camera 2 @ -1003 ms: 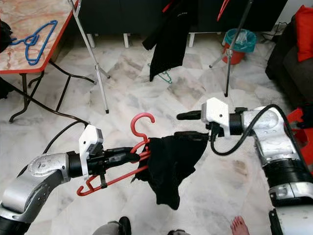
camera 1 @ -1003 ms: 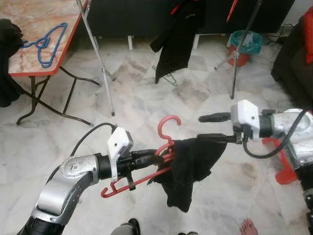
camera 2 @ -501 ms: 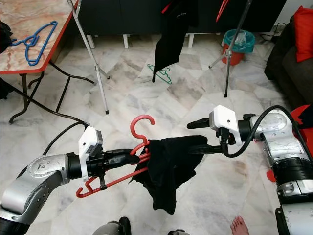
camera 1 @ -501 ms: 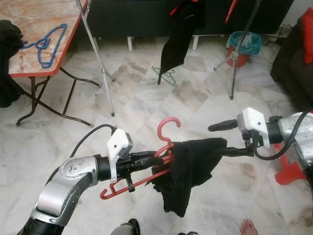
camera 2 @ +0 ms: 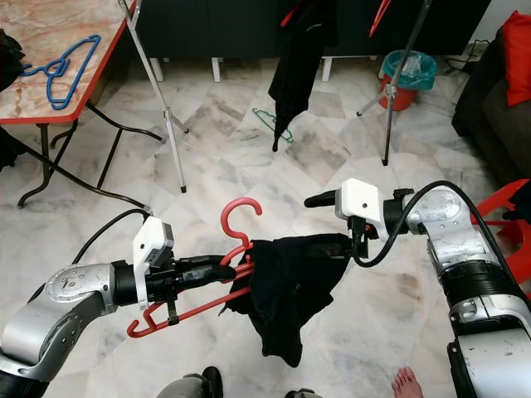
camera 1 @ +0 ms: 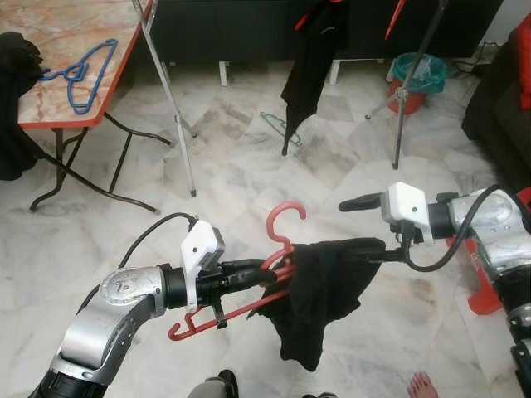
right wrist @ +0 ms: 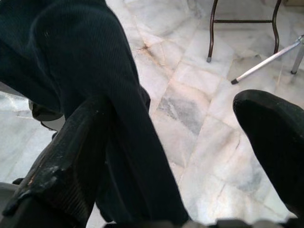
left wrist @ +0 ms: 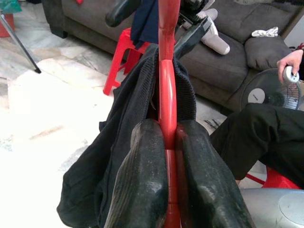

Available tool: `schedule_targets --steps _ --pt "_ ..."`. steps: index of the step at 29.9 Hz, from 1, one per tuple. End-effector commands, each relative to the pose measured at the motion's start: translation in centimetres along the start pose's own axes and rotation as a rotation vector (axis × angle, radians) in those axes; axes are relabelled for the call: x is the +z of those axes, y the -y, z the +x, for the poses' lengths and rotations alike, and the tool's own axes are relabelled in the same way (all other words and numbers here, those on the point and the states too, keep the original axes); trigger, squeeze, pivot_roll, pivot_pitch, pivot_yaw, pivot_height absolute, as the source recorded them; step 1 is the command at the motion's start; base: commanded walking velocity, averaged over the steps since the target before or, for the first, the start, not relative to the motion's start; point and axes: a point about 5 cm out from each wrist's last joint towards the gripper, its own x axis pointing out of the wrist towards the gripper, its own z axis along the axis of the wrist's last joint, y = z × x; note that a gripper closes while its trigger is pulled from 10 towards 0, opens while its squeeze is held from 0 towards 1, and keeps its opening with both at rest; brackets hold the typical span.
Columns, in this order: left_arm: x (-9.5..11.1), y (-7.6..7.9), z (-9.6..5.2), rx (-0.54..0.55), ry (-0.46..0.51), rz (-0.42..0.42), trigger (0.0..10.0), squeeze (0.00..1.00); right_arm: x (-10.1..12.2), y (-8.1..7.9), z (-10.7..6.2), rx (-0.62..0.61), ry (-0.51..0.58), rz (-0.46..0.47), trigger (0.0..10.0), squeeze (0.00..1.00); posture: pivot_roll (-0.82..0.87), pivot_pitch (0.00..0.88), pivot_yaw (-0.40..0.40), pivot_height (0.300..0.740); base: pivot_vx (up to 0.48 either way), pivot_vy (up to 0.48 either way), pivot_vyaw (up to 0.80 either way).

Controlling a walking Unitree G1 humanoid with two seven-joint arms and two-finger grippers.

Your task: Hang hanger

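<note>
The red hanger [camera 1: 249, 286] is held in the air in front of the robot, above the marble floor [camera 1: 249, 166], with its hook up. A black garment [camera 1: 319, 286] hangs over its right half. The left claw [camera 1: 265, 269] is clamped on the hanger near the neck; in the left wrist view both fingers [left wrist: 142, 180] press the red bar from two sides. The right claw [camera 1: 365, 224] stands with its fingers apart: the lower one lies along the top edge of the garment, the upper one is free above it.

I judge that the dressing of the hanger is about half done and the hanging itself is not yet done. The next move calls for getting the garment onto the bare left half of the hanger. On the clothes rack [camera 1: 166, 91] another dark garment [camera 1: 311, 50] hangs.

A green hanger [camera 1: 278, 124] lies on the floor under the rack. To the left is a worktop [camera 1: 50, 99] with a blue hanger [camera 1: 79, 70] on it. A bare foot [camera 1: 421, 385] of a person is close to the robot.
</note>
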Motion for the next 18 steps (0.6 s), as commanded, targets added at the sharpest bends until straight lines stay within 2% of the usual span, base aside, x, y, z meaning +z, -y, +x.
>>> schedule_targets --steps 1,7,8,9,10,11,12,13,14,18 --pt "0.7 0.6 0.1 -0.042 0.040 0.012 10.0 0.00 -0.2 -0.2 0.2 0.022 -0.013 -0.003 10.0 0.00 0.02 0.177 0.012 0.740 0.000 0.000 0.00" --pt "0.8 0.6 0.1 -0.043 0.037 0.014 10.0 0.00 -0.7 -1.2 0.6 0.122 -0.016 0.022 10.0 0.00 0.02 0.176 0.011 0.740 0.000 0.000 0.00" --pt "0.8 0.6 0.1 -0.043 0.038 0.014 10.0 0.00 -0.7 -1.3 0.6 0.125 -0.015 0.026 8.7 0.00 0.02 0.176 0.010 0.740 0.000 0.000 0.00" --pt "0.8 0.6 0.1 -0.043 0.038 0.014 10.0 0.00 -0.8 -1.3 0.7 0.126 -0.014 0.028 8.7 0.00 0.02 0.176 0.010 0.740 0.000 0.000 0.00" --pt "0.8 0.6 0.1 -0.043 0.038 0.014 10.0 0.00 -0.8 -1.3 0.7 0.129 -0.012 0.029 7.8 0.00 0.02 0.176 0.010 0.740 0.000 0.000 0.00" --pt "0.8 0.6 0.1 -0.044 0.039 0.013 10.0 0.00 -0.8 -1.3 0.8 0.133 -0.011 0.034 5.2 0.00 0.02 0.176 0.010 0.740 0.000 0.000 0.00" --pt "0.8 0.6 0.1 -0.044 0.039 0.013 10.0 0.00 -0.9 -1.4 0.8 0.135 -0.011 0.035 3.7 0.00 0.02 0.176 0.010 0.740 0.000 0.000 0.00" --pt "0.8 0.6 0.1 -0.044 0.039 0.014 10.0 0.00 -0.9 -1.4 0.9 0.136 -0.012 0.035 3.7 0.00 0.02 0.176 0.010 0.740 0.000 0.000 0.00" --pt "0.8 0.6 0.1 -0.044 0.038 0.014 10.0 0.00 -0.9 -1.5 0.9 0.147 -0.010 0.039 0.0 0.00 0.03 0.177 0.011 0.740 0.000 0.000 0.00" --pt "0.8 0.6 0.1 -0.045 0.038 0.014 10.0 0.00 -1.0 -1.6 1.0 0.153 -0.009 0.045 0.0 0.00 0.03 0.177 0.011 0.740 0.000 0.000 0.00"
